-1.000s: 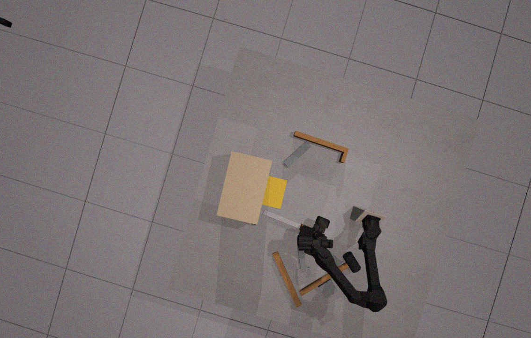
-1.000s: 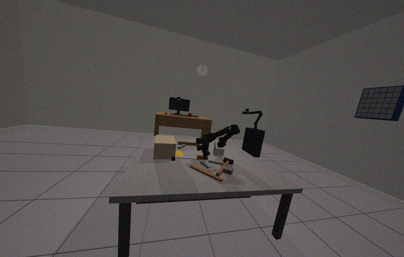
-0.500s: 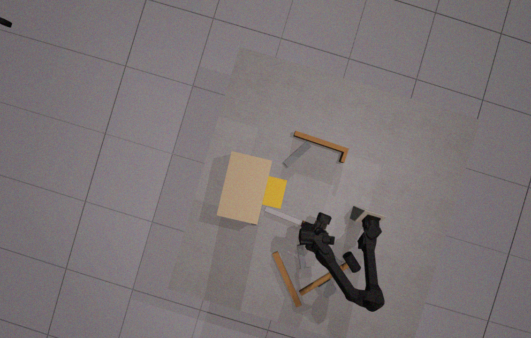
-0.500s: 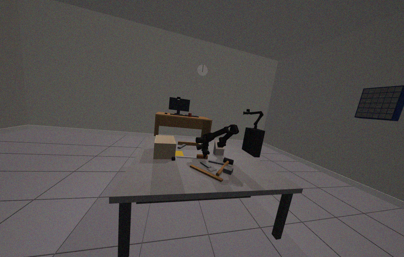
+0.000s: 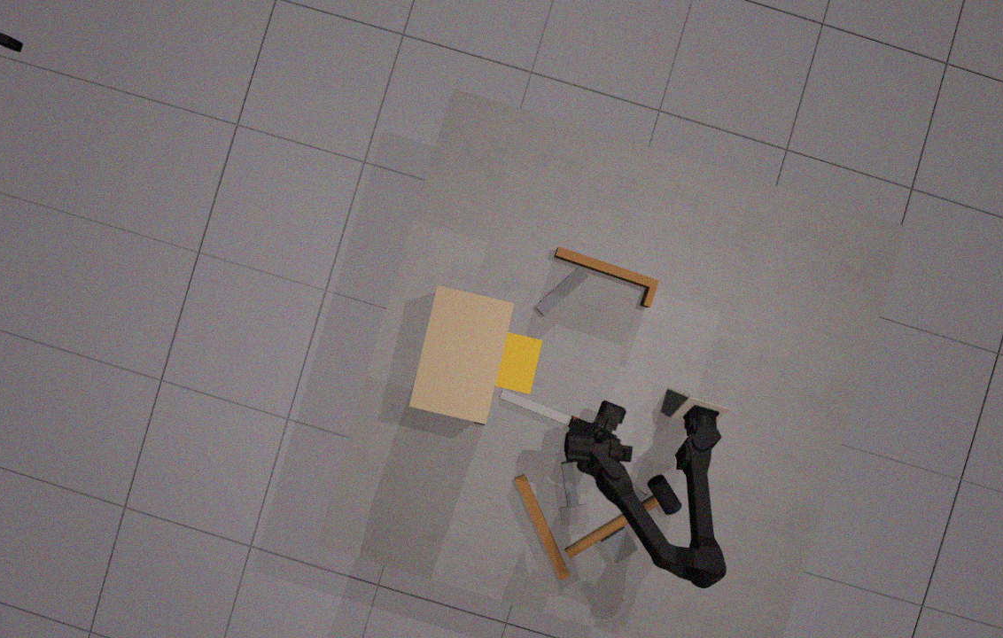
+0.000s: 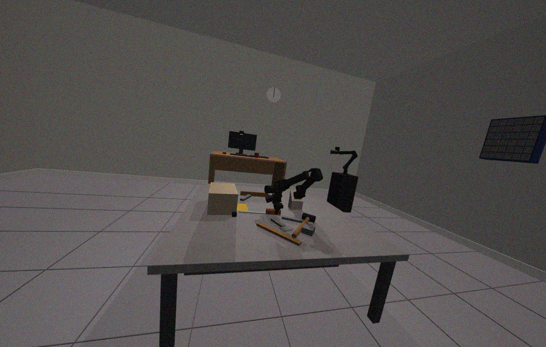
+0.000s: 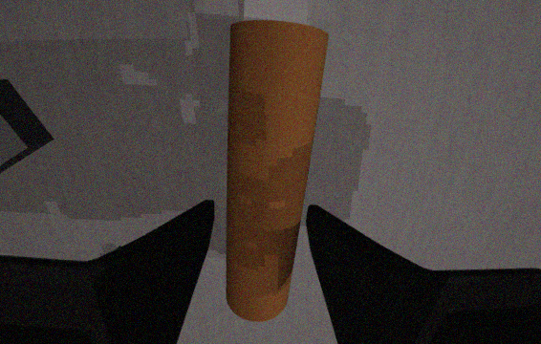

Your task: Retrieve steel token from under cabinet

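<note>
The pale wood cabinet (image 5: pixel 462 354) (image 6: pixel 222 199) stands on the table, with the yellow marked area (image 5: pixel 518 363) (image 6: pixel 242 207) at its front. I see no token in any view; the space under the cabinet is hidden. A long tool has a thin pale blade (image 5: pixel 537 407) (image 6: pixel 252 211) and a round orange handle (image 7: pixel 270 143) (image 6: pixel 269 211). Its blade end lies near the cabinet front, beside the yellow area. My gripper (image 7: pixel 261 210) is open around the handle, with a narrow gap on each side in the wrist view.
A wooden bar (image 5: pixel 542 527) (image 6: pixel 278 233) and a mallet (image 5: pixel 664 494) (image 6: pixel 308 217) lie on the near side. An orange L-shaped bar (image 5: pixel 604 267) and a grey strip (image 5: pixel 561 291) lie on the far side. A small black block (image 6: pixel 234 214) is by the cabinet's near corner.
</note>
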Robot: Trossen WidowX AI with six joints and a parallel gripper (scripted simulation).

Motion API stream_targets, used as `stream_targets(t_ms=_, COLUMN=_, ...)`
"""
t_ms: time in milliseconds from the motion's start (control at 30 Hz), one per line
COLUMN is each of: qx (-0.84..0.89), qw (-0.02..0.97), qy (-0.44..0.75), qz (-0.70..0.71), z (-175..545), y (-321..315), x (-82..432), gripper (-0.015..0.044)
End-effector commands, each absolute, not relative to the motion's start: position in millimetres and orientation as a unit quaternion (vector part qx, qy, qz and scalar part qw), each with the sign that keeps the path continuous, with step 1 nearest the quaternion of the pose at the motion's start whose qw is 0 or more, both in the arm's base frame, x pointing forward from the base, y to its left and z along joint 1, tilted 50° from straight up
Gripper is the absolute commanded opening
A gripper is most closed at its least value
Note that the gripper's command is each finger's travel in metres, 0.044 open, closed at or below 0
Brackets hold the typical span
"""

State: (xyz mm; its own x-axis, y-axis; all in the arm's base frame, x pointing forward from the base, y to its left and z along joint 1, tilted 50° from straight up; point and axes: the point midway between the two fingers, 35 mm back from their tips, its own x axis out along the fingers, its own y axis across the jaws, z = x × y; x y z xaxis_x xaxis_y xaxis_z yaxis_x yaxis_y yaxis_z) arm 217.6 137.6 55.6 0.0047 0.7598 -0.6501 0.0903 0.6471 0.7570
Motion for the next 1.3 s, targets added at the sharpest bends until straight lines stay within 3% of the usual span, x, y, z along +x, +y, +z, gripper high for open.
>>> stream_targets(t_ms=0, qx=0.328, qw=0.633, qy=0.65, qz=0.265, z=55.6, y=137.6, x=217.6, gripper=0.027)
stream_targets(t_ms=533, qx=0.329, qw=0.632, qy=0.65, qz=0.264, z=53.4, y=140.3, x=213.0, gripper=0.027)
stream_targets(t_ms=700, qx=0.326, qw=0.633, qy=0.649, qz=0.267, z=54.2, y=139.1, x=217.4, gripper=0.0139)
stream_targets(t_ms=967, qx=0.326, qw=0.633, qy=0.649, qz=0.267, z=54.2, y=139.1, x=217.4, gripper=0.0085)
stream_targets(t_ms=1067, qx=0.326, qw=0.633, qy=0.649, qz=0.267, z=54.2, y=139.1, x=217.4, gripper=0.0006)
stream_targets(t_ms=1267, qx=0.326, qw=0.633, qy=0.649, qz=0.267, z=54.2, y=139.0, x=219.1, gripper=0.0)
